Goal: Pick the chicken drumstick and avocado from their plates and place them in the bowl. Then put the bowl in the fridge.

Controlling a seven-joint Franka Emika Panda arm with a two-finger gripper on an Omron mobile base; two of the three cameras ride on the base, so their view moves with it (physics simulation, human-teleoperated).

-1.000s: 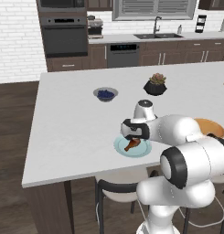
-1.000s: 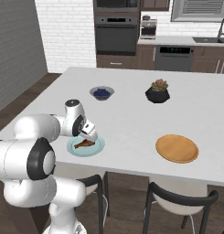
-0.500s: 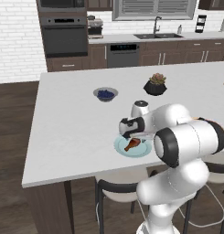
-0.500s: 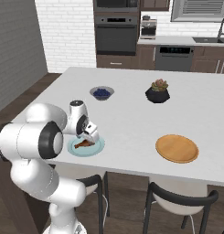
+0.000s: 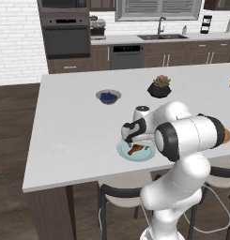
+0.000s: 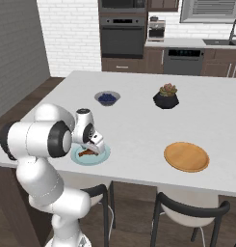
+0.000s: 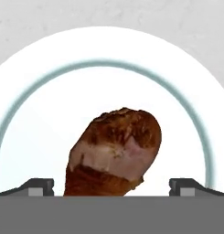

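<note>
Kitchen island (image 5: pixel 74 136): gripper (image 7: pixel 111 185) spread wide, apparently for straddling chicken drumstick (image 7: pixel 114 153) centred between tips on pale-blue plate (image 7: pixel 35 114)

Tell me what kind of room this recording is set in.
A rendered home kitchen, apparently: a built-in wall oven, a sink with faucet on the back counter, and a large white island with stools.

a wide pale-grey stone counter (image 6: pixel 138 125) carries a round light-blue plate (image 6: pixel 103 157), a round tan wooden plate (image 6: pixel 186 156), a small blueberry bowl (image 6: pixel 107 98) and a black plant pot (image 6: pixel 166 100).
</note>
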